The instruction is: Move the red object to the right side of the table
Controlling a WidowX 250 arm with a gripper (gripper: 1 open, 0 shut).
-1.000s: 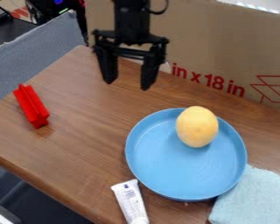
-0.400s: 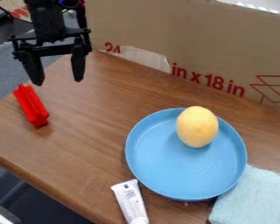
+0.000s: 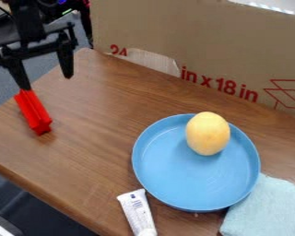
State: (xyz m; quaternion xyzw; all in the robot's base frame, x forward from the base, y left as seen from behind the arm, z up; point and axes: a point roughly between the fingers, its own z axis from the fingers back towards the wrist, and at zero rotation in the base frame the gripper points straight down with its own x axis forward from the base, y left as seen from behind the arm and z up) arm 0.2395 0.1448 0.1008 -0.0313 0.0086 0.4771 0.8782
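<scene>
makeshift lab corner, robot arm [image 3: 37, 28], cardboard box [image 3: 212, 55], wooden table [image 3: 88, 147]

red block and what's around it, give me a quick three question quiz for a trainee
1. True or false: the red block lies on the blue plate.
2. Which thing rests on the plate: the yellow oval object, the white tube or the pale cloth?
3. Fill in: the gripper has its jaws ____.

Key: 1 false, the block lies on the tabletop; 2 the yellow oval object; 3 open
</scene>
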